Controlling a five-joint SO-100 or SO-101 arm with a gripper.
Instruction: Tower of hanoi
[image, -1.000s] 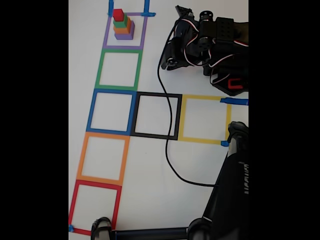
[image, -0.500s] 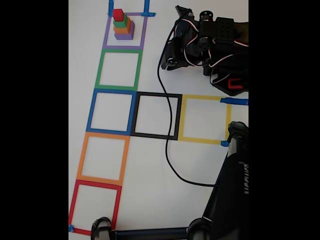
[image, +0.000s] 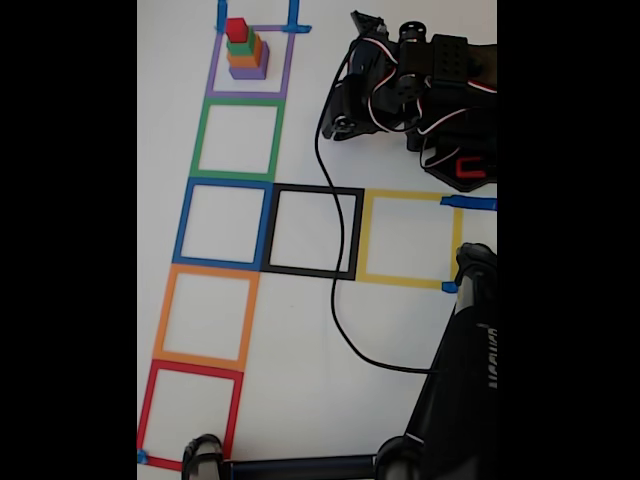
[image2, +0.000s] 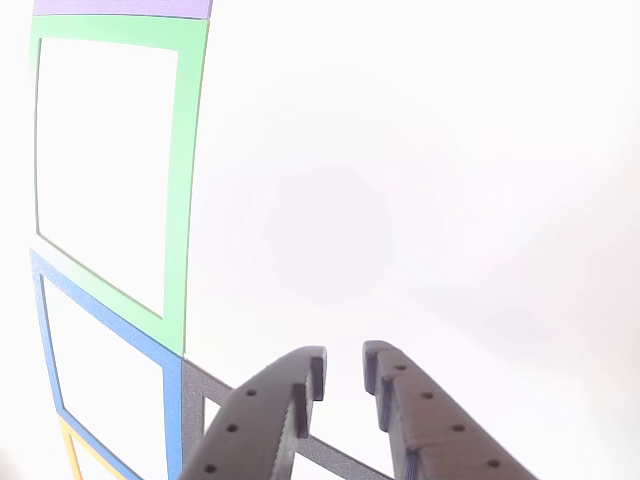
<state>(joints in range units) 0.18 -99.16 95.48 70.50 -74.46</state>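
White worktop (image: 300, 330) with taped coloured square outlines in a sideways T layout. Stack of 4 cubes (image: 245, 52), purple base then orange, green, red on top, sits inside the purple square (image: 212, 80), upper left of the fixed view. End effector (image2: 343, 372), lower centre of the other view, empty, tips slightly apart above the black square (image2: 195, 385). Arm (image: 420, 90) upper right.

No legible text, labels, or numbers, except NEEWER on the black stand leg

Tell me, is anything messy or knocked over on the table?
Nothing stands out. The cubes sit in a neat stack, purple cube at the bottom and red cube on top, inside the purple tape square. The gripper holds nothing.
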